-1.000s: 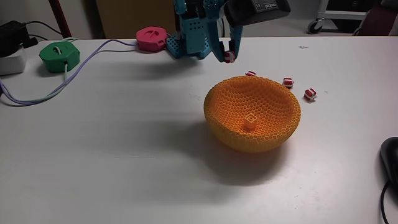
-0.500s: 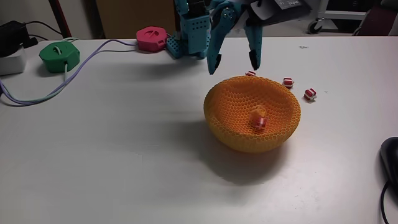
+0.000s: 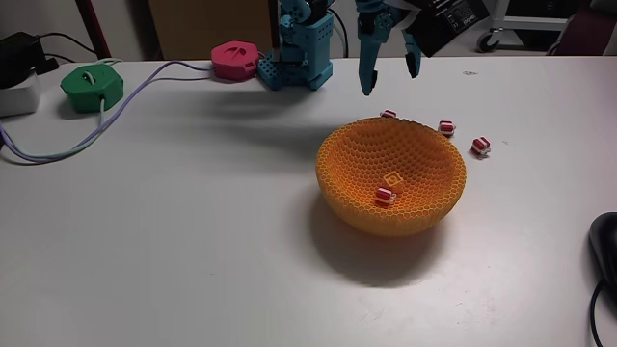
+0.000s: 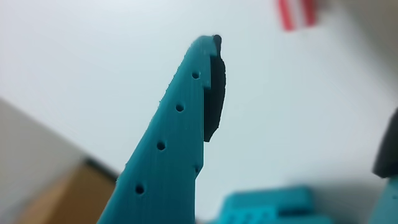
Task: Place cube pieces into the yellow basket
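Cube pieces [image 3: 445, 126] — tiny, seemingly light, rigid; lying far-right of yellow basket [image 3: 424, 207].
Gripper [image 3: 389, 82] hanging wide open, holding nothing — needing pinching across flat faces.

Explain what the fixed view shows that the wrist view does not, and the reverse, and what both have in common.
Fixed view alone: the yellow basket holding a red-and-white cube and a yellow-orange cube, three more red-and-white cubes on the table behind and right of it, a green gadget, a pink gadget and the open gripper above the table. Wrist view alone: a close look at one teal finger with its dark pad. Shared: the white table, the teal gripper, and a red-and-white cube, blurred at the wrist view's top.
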### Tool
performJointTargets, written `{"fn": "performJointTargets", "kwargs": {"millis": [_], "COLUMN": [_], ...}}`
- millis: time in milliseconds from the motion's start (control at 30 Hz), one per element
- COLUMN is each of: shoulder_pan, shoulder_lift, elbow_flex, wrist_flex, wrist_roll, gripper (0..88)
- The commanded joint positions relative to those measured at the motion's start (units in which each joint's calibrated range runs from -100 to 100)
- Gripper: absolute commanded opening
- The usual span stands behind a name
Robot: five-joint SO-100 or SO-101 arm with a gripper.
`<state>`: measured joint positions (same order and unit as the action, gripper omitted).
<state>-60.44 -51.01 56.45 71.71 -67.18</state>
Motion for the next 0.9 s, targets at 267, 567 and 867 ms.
{"fn": "performJointTargets", "kwargs": {"millis": [267,567,867], "shoulder_pan": [3.41,6.39,6.39], "shoulder_lift": [8.11,8.11,6.88], "elbow_flex": [18.22,24.10,27.18], "wrist_flex": [-33.92,-37.66,-34.88], "wrist_roll": [6.64,6.98,2.78], "gripper": [40.2,38.5,9.2]}}
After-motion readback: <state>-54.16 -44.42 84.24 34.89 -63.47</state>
